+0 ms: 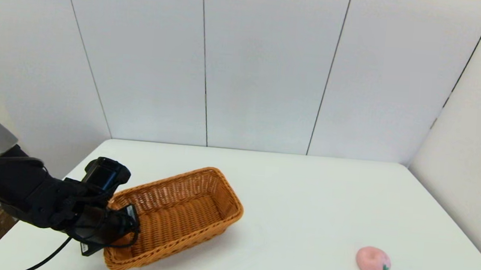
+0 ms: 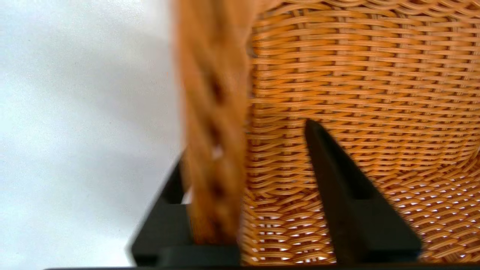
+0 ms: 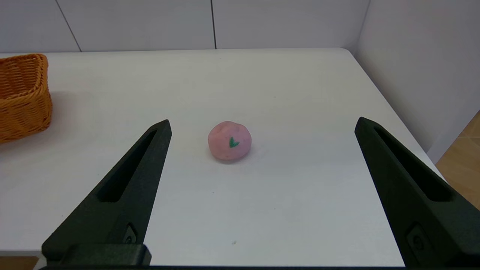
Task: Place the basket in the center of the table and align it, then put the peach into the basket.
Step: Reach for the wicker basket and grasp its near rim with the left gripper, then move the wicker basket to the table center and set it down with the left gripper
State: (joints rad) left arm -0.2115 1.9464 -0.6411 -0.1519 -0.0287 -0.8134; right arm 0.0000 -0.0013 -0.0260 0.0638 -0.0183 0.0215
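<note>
One orange wicker basket (image 1: 182,214) (braided rim) straddled by left claw (image 2: 243,157), right claw (image 3: 262,127) spread wide.

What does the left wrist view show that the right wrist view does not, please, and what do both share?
Only the left wrist view shows the left gripper straddling the basket's braided rim, one finger inside against the weave, the other outside. Only the right wrist view shows the peach lying apart on the table, ahead of the open right gripper, plus the wall panels. Both show the basket and white tabletop.
</note>
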